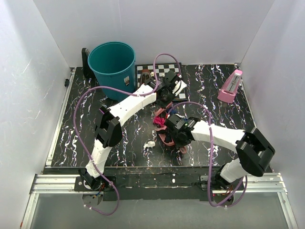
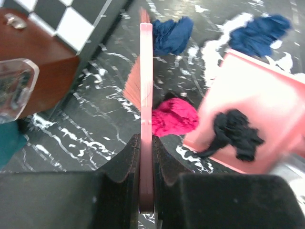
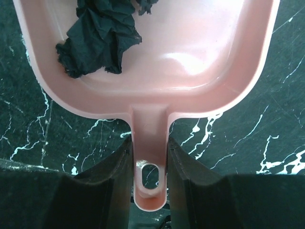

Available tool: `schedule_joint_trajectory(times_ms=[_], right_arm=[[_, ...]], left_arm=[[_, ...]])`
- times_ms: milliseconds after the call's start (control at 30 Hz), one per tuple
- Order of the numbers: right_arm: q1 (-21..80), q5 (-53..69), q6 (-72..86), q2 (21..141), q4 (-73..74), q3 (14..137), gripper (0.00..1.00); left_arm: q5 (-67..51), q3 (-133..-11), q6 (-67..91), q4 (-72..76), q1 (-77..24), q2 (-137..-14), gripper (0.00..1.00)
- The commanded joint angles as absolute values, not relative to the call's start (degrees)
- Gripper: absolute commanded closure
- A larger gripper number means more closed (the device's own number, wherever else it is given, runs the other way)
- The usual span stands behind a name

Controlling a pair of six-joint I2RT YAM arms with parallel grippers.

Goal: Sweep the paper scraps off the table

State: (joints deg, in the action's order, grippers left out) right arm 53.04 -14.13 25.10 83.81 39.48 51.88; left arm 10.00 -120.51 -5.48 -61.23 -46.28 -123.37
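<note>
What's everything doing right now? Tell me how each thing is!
brush: held on edge, bristles near the magenta scrap.
dustpan: held, one dark scrap inside.
magenta scrap: on the table, not in the dustpan yet.
blue scraps: loose on the table.
white scrap: loose on the table.
bucket: upright, no lid.
left gripper: shut on the brush.
right gripper: shut on the dustpan.
</note>
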Motion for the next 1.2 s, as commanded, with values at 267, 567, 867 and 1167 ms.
schedule_joint_trajectory(times_ms=[267,567,867,1167], right_arm=[[52.1,-15.2,21.8,85.5,35.0,52.6,0.99],[52.2,-18.9,19.3,81.1,31.7,51.2,0.99],[52.3,-20.8,16.6,67.9,23.6,45.4,0.99],[52.3,-17.9,14.6,63.7,31.4,51.8,0.99]], left_arm=[[-15.1,-120.7,-6.6,-72.1,-47.0,-116.7,1.00],[-0.8,-120.8,1.4,-75.1,-46.9,-109.4,1.00],[10.6,-113.3,9.7,-69.1,-45.9,-97.2,1.00],[16.6,-92.5,15.3,-62.8,-37.3,-74.3,1.00]])
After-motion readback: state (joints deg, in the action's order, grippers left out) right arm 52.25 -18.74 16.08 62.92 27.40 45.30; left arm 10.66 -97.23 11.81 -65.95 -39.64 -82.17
